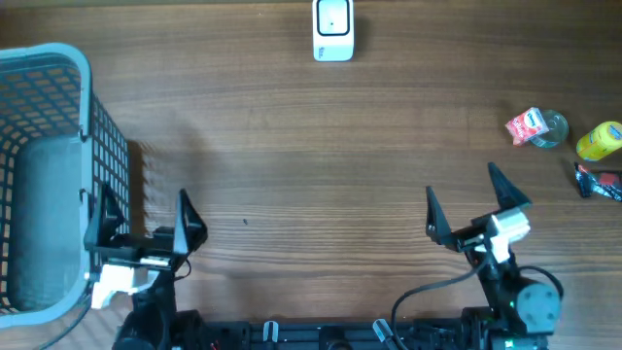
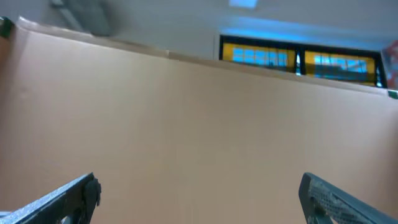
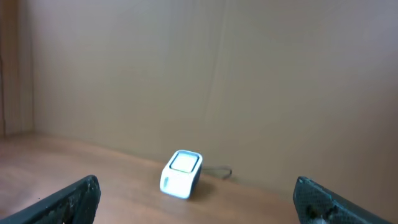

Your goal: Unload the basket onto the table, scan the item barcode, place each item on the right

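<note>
Gaping above the table (image 1: 292, 146) — left gripper (image 1: 146, 201), right gripper (image 1: 464, 182) — scanner (image 1: 333, 29) beyond

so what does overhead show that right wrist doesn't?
Overhead only: the basket at the left edge, the left gripper, open, and four small things at far right: a red packet, a clear glass, a yellow item and a dark wrapper.
Right wrist only: the plain wall behind the table, and a thin cable behind the scanner.
Both: the scanner, the table, and the right gripper, open and empty.
</note>
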{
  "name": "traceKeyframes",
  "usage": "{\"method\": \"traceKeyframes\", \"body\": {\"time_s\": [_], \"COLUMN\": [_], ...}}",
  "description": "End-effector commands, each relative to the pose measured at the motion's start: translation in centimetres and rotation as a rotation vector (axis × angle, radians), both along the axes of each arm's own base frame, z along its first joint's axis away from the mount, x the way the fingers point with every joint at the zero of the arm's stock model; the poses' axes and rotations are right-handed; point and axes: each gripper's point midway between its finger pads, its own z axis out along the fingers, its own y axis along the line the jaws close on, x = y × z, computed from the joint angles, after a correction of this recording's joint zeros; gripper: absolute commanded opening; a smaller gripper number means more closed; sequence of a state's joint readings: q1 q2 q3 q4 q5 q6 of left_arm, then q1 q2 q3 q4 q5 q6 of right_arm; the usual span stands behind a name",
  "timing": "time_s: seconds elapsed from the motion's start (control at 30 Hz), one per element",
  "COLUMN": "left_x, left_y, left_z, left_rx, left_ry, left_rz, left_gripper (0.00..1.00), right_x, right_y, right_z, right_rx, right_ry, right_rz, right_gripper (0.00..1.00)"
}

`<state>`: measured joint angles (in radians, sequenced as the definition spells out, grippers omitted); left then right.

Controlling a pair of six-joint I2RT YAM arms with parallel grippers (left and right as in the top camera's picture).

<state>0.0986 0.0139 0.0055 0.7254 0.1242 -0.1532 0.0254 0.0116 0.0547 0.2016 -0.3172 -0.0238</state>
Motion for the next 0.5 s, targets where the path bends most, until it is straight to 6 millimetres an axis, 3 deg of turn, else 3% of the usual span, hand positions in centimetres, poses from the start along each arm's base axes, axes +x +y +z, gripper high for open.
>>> {"method": "traceKeyframes", "body": {"time_s": [0.0, 0.07, 0.13, 0.23, 0.33, 0.47], "left_x": [1.0, 2.4, 3.4, 4.3, 4.7, 5.6], "left_y": [-0.5, -0.4, -0.3, -0.4, -0.6, -0.6], "left_z": [-1.4, -3.5, -5.3, -7.3, -8.6, -12.4], "left_rx": [0.013, 0.001, -0.009, -0.016, -0.014, -0.035], "left_ry": [0.072, 0.175, 0.259, 0.348, 0.406, 0.564], "left_rz": [-0.033, -0.036, -0.037, -0.045, -0.062, -0.065], "left_gripper": [1.00, 1.00, 1.00, 1.00, 1.00, 1.00], "right_x": [0.6, 1.1, 1.3, 1.6, 1.7, 2.0], "right_y": [-0.1, -0.4, -0.9, -2.1, -2.1, -2.1], "right_z": [-2.5, -5.3, -6.2, -6.8, -7.1, -8.4], "right_rx": [-0.026, -0.025, -0.024, -0.016, -0.019, 0.000], "right_ry": [0.069, 0.164, 0.204, 0.230, 0.246, 0.307], "right_rz": [-0.015, -0.032, -0.060, -0.136, -0.136, -0.129], "right_gripper": [1.00, 1.00, 1.00, 1.00, 1.00, 1.00]}}
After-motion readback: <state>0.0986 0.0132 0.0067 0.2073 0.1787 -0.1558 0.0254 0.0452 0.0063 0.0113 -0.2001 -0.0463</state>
